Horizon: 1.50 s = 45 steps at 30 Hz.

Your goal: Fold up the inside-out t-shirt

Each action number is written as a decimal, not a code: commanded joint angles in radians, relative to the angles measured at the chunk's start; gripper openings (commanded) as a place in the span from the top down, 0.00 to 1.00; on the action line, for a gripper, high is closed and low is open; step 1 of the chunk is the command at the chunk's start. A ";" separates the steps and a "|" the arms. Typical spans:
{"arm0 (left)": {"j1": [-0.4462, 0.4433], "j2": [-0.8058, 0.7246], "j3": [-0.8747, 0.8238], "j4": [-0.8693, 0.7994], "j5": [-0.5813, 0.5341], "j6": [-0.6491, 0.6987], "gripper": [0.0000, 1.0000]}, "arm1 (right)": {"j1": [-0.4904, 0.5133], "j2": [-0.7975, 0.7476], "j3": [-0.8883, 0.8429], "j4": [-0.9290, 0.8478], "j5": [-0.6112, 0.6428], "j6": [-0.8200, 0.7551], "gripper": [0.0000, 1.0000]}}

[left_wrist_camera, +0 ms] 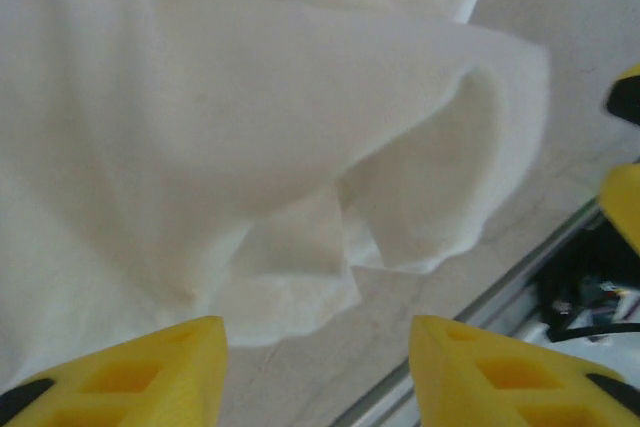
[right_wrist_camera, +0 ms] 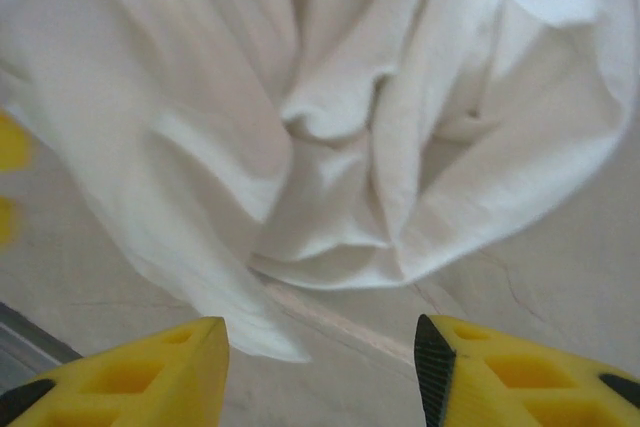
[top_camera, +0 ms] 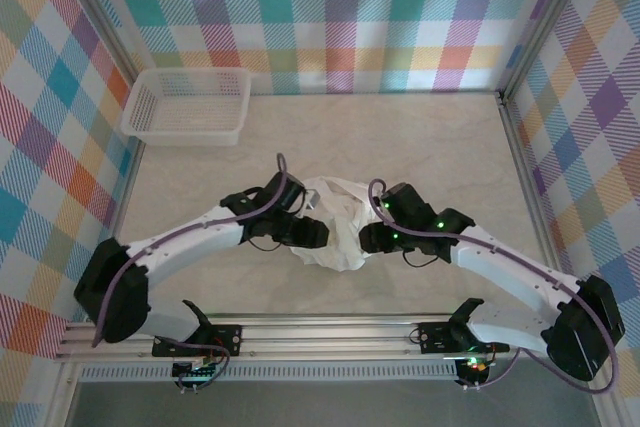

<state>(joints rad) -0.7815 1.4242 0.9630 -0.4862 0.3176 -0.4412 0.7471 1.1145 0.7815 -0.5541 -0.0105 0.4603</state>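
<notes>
The inside-out t-shirt (top_camera: 333,225) lies crumpled in a white heap at the middle of the table, between both arms. My left gripper (top_camera: 318,234) is at its left edge and my right gripper (top_camera: 366,238) at its right edge. In the left wrist view the t-shirt (left_wrist_camera: 230,137) bunches just ahead of my left gripper (left_wrist_camera: 318,372), whose yellow fingers (left_wrist_camera: 150,372) stand apart with only bare table between them. The right wrist view shows folds of the t-shirt (right_wrist_camera: 330,127) in front of my right gripper (right_wrist_camera: 320,372), open with nothing between its fingers (right_wrist_camera: 500,372).
A white mesh basket (top_camera: 187,105) stands at the back left corner. Checked walls close in the table on three sides. The metal rail (top_camera: 330,332) with the arm bases runs along the near edge, close in front of the heap.
</notes>
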 commanded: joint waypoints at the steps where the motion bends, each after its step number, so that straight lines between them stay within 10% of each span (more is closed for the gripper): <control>1: -0.064 0.068 0.080 -0.003 -0.116 0.046 0.52 | 0.004 0.027 0.000 0.116 -0.094 -0.022 0.48; 9: -0.160 0.196 0.198 -0.122 -0.455 0.128 0.54 | 0.004 0.100 0.039 0.083 -0.143 -0.011 0.48; 22: -0.194 0.267 0.221 -0.210 -0.495 0.214 0.60 | 0.005 0.080 0.033 0.071 -0.101 -0.005 0.46; 28: -0.194 0.217 0.193 -0.194 -0.488 0.204 0.86 | 0.004 0.089 0.044 0.061 -0.101 -0.007 0.47; 30: -0.194 0.176 0.189 -0.186 -0.479 0.186 1.00 | 0.004 0.084 0.045 0.056 -0.096 -0.009 0.47; 38: -0.148 -0.155 0.071 -0.058 -0.296 0.053 1.00 | 0.048 -0.086 -0.019 0.236 -0.189 -0.205 0.44; 45: -0.128 -0.331 0.008 -0.021 -0.291 0.026 1.00 | 0.174 -0.199 -0.096 0.452 0.048 -0.455 0.36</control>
<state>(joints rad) -0.9291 1.1263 0.9962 -0.5423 -0.0032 -0.3817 0.9077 0.9123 0.7067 -0.2302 -0.0628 0.1493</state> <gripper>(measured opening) 0.050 0.634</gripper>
